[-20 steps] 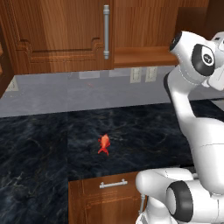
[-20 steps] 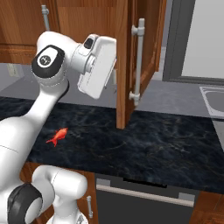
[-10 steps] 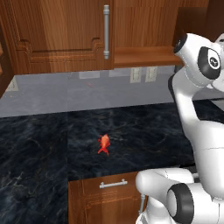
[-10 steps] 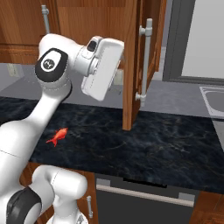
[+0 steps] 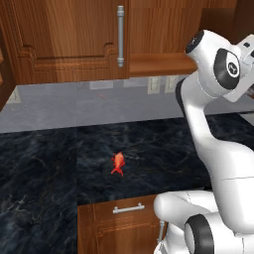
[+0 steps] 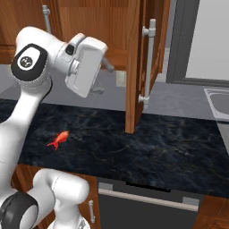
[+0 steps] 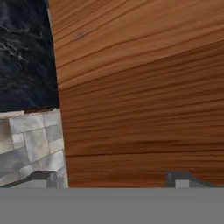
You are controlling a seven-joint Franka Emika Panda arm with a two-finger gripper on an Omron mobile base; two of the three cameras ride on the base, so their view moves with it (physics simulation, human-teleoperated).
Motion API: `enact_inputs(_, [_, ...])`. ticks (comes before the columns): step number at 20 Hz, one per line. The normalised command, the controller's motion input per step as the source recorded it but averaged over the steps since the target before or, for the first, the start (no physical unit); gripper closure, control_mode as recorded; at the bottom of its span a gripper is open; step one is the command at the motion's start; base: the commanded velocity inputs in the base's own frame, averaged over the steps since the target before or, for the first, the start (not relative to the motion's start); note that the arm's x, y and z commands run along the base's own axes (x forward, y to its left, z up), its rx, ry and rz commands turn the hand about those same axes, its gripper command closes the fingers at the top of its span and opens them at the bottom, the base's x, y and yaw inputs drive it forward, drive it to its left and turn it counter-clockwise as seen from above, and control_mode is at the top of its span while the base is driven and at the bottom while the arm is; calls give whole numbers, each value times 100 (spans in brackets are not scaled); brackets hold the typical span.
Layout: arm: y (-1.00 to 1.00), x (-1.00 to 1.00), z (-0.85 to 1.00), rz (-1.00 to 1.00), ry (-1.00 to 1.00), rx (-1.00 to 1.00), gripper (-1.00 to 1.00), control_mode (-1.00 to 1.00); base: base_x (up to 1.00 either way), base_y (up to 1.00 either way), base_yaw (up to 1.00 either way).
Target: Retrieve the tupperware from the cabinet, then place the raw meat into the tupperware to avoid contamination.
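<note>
Gripper (image 7: 113,178): the two dark fingertips (image 7: 39,178) are seen at the bottom of the hand view, set wide apart, with nothing held between them.
Ahead of the fingers: a broad face of reddish-brown wood grain is met straight in front; it belongs to the cabinet (image 6: 134,67), and whether it is touched cannot be told.
To one side of the fingers: a strip of dark marbled counter (image 7: 26,57) and a patch of grey tiled floor (image 7: 30,144) are shown in the hand view, past the edge of the wood.
Hand: the white hand body (image 6: 85,65) is held raised in the right base view, level with the open cabinet, just beside its swung-out door.
Cabinet door: the door (image 6: 136,89) is seen edge-on in the right base view, standing out over the counter, its long silver bar handle (image 6: 150,62) facing away from the hand.
Closed door: a second door with a vertical silver handle (image 5: 120,34) is seen shut in the left base view, well to the side of the fingers.
Shelf: a wooden shelf (image 5: 158,64) is exposed in the open section.
Raw meat (image 5: 118,163): the small orange-red lump lies alone on the dark counter, well below the fingers and well apart from them, untouched.
Tupperware: its place cannot be told.
Drawer front (image 5: 124,223): a low wooden front with a short horizontal handle is seen under the counter edge, just below the meat.
Sink (image 6: 219,100): a steel basin corner is seen far beyond the open door.
</note>
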Motion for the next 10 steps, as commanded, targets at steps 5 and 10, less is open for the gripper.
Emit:
enact_inputs(5, [64,-19,15,-14,-47,14,-100,-100,0,0,0])
enact_inputs(10, [68,-23,18,-14,-50,11,-100,-100,0,0,0])
